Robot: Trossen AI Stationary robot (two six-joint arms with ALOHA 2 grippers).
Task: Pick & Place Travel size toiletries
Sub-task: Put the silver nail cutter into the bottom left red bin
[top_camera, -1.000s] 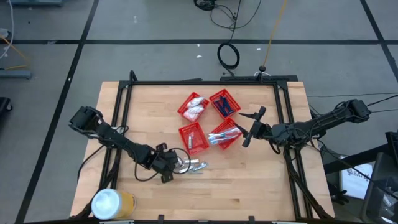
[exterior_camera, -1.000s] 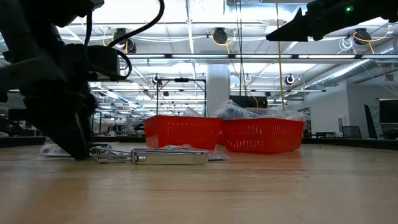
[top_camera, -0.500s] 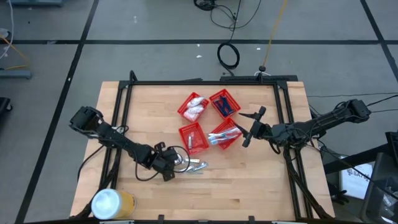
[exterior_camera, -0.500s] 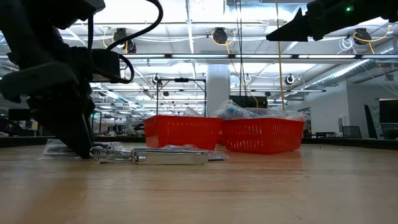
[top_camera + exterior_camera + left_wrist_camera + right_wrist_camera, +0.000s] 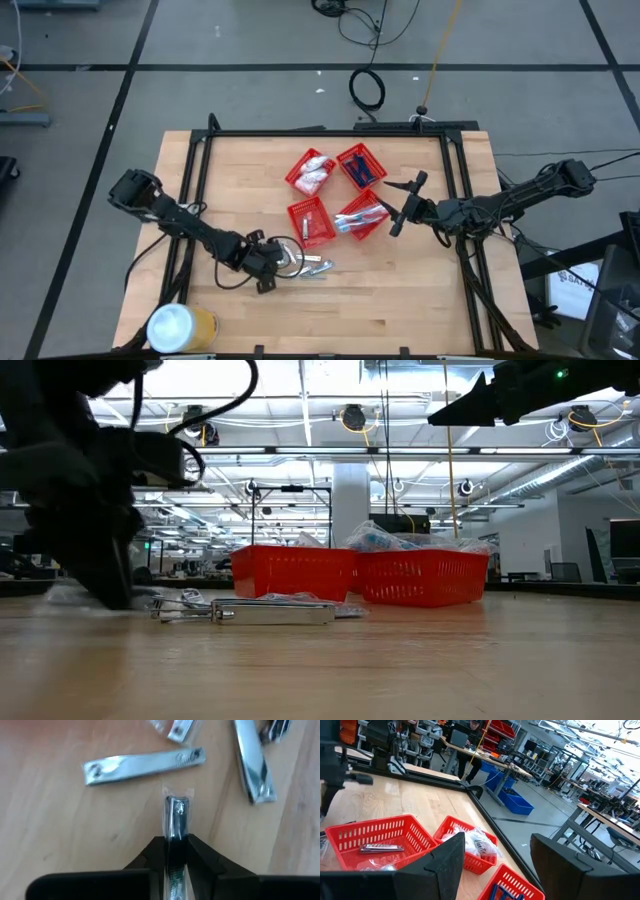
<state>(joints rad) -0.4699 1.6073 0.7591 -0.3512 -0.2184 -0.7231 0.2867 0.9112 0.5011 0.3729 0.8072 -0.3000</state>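
Note:
Several silvery nail clippers in clear wrap (image 5: 315, 266) lie flat on the table, near its front and left of centre. My left gripper (image 5: 272, 262) stands over the leftmost one (image 5: 176, 817) and is shut on it. In the left wrist view, two more clippers (image 5: 142, 764) (image 5: 254, 765) lie just beyond it. My right gripper (image 5: 404, 206) hangs open, high above the table, right of the red baskets (image 5: 309, 222). Its fingers stand wide apart in the right wrist view (image 5: 495, 865). My left gripper pinches one wrapped clipper between its two fingers (image 5: 200, 857), by the clipper's two long narrow sides, near its middle. The fingers slant down from the table's left and lie along the clipper. The clipper has its flat face up and points ahead; its far end (image 5: 178, 802) is low over the wood.
Four red mesh baskets stand in a cluster at the table's middle (image 5: 312, 172) (image 5: 361, 166) (image 5: 362, 215), with wrapped items inside. A large yellow can with a white lid (image 5: 180, 327) stands at the near left corner. The black frame rails (image 5: 330, 133) run along the table's edges.
My left gripper has stayed over the leftmost clipper and its fingers have drawn together on it. In the low view it is now blurred. The other clippers lie as before.

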